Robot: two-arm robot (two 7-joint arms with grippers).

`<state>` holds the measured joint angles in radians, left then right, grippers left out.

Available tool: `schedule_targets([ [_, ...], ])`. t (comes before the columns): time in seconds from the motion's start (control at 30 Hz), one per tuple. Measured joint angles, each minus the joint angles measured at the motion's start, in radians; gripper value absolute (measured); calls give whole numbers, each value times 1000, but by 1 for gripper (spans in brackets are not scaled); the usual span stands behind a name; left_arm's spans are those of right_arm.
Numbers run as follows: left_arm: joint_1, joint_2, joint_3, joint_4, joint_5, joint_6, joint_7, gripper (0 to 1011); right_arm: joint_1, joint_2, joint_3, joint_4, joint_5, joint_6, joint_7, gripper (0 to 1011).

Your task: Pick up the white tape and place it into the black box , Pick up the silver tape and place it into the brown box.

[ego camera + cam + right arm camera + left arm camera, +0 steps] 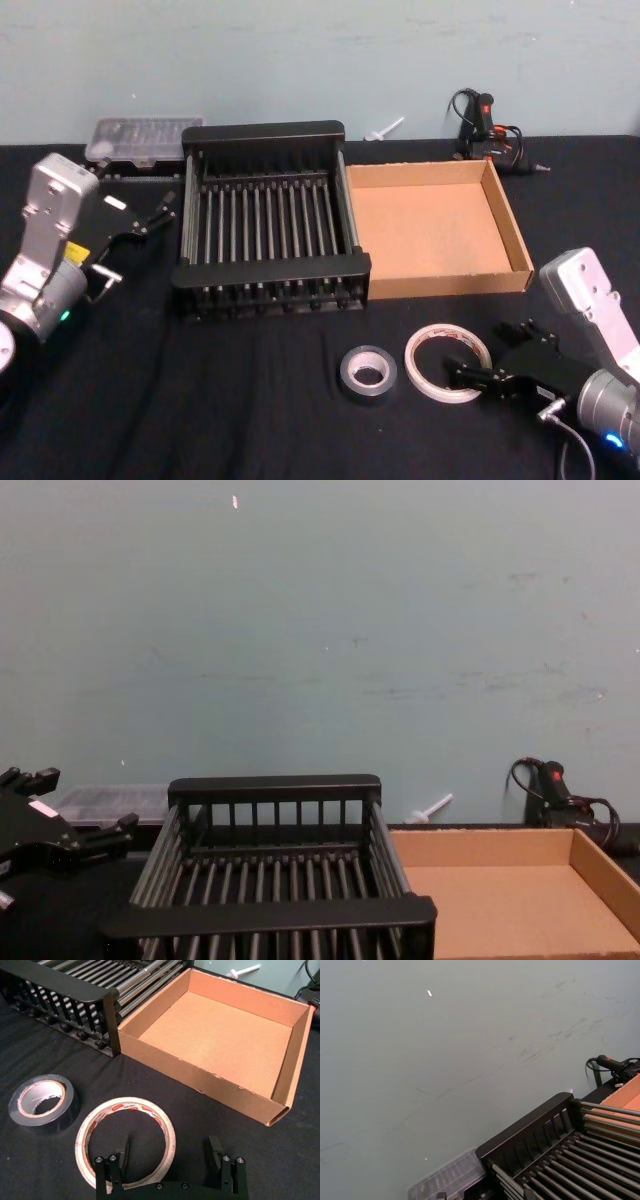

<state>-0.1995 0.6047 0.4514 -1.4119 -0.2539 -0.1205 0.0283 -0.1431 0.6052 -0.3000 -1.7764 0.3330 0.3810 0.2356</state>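
The right gripper (462, 372) sits low over the black tablecloth (250, 400), its fingers spread apart and holding nothing. In the right wrist view the two fingers (123, 1151) straddle the near edge of the white tape (126, 1140): one finger stands inside the ring's opening, the other outside it on the cloth. Whether either finger touches the ring cannot be told.

The white tape lies flat directly ahead of the right gripper's fingertips. The silver tape (367, 373) lies flat just beyond the white tape, on the side away from the gripper, close to it but not touching. The brown box (520, 262) stands ahead of the gripper, past the white tape, with nothing in it. The black box (270, 288) stands against the brown box's side, farther from the right gripper, its barred bottom bare.

The left gripper (160, 215) hangs above the cloth just beside the black box's outer wall, fingers apart and holding nothing. A clear plastic case (140, 140) lies behind it, by the wall.
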Motion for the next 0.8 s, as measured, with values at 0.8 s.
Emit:
schedule_targets([
  [0.8, 0, 0, 0, 0, 0, 0, 0, 1001, 43, -48, 6, 42, -66, 27, 42, 1002],
])
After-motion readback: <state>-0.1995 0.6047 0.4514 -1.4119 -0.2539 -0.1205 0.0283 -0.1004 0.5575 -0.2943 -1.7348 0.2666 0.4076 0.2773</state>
